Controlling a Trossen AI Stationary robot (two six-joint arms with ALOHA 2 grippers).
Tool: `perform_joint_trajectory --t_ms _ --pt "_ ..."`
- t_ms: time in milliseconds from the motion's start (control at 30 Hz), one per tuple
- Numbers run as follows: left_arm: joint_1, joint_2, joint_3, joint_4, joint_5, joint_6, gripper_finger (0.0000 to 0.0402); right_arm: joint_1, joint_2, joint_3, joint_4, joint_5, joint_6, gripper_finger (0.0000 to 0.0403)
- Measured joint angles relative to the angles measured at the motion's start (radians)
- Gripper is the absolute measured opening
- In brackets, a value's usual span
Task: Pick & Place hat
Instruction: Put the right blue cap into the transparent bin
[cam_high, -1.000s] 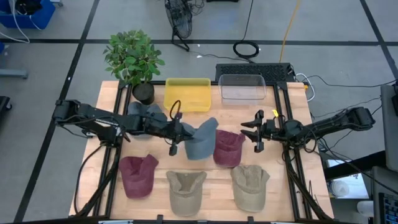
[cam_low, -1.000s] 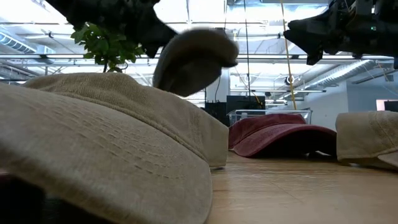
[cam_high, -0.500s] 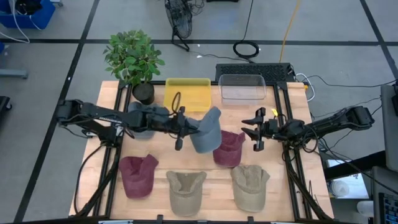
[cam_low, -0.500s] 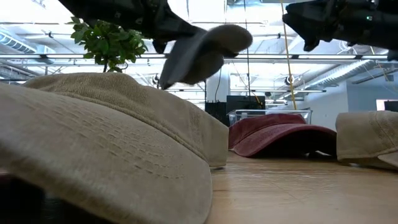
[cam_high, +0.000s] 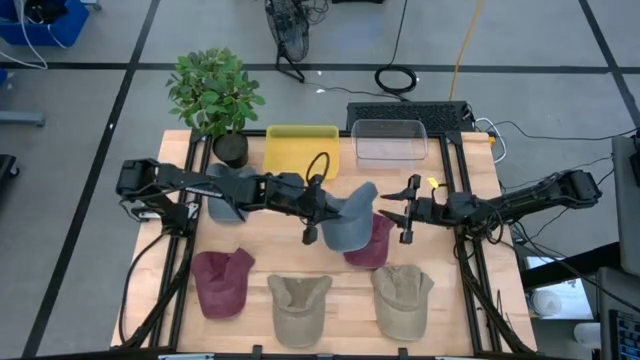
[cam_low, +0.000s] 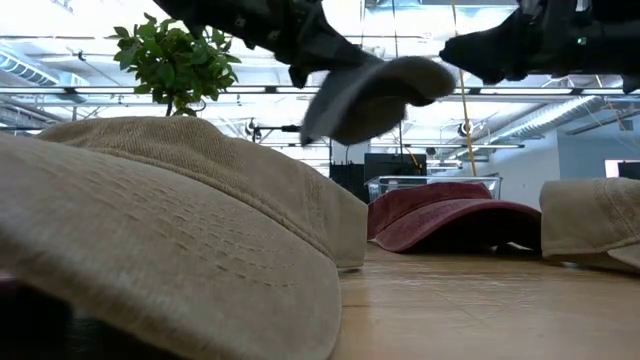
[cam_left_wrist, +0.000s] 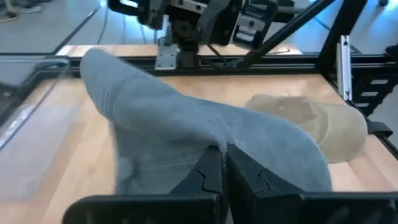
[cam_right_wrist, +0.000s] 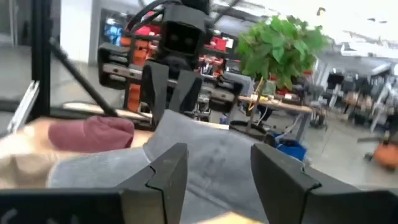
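grey hat (cam_high: 350, 218) aloft mid-bench, over maroon hat (cam_high: 372, 243) | left gripper (cam_left_wrist: 217, 163) jaws pinched on crown cloth | right gripper (cam_right_wrist: 211, 165) jaws wide, empty, facing it | seems light, floppy; stiffer brim best hold

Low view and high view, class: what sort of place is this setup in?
Probably a robotics lab or workshop: a wooden table on a dark metal frame, cables across the grey floor, and an open industrial ceiling with other workbenches behind.
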Motion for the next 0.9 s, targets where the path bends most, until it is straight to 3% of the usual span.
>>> perform_joint_trajectory --t_ms 267,433,533,733,900 --pt "0.004 0.11 0.097 -0.047 0.011 0.009 0.0006 0.048 -0.019 0.0 0.054 0.001 -0.045 0.0197" --pt "0.004 0.162 0.162 -0.067 0.017 0.016 0.0015 0.041 0.01 0.021 0.006 0.001 0.051 0.0205" --pt "0.004 0.183 0.186 -0.083 0.042 0.027 0.0007 0.039 0.025 0.079 -0.137 0.001 0.068 0.0203" --pt "0.002 0.198 0.192 -0.121 0.057 0.042 0.0016 0.038 0.052 0.317 -0.59 0.0 0.115 0.0197" --pt "0.003 0.198 0.192 -0.116 0.056 0.054 0.0006 0.026 0.116 0.459 -0.754 -0.043 0.142 0.0196"
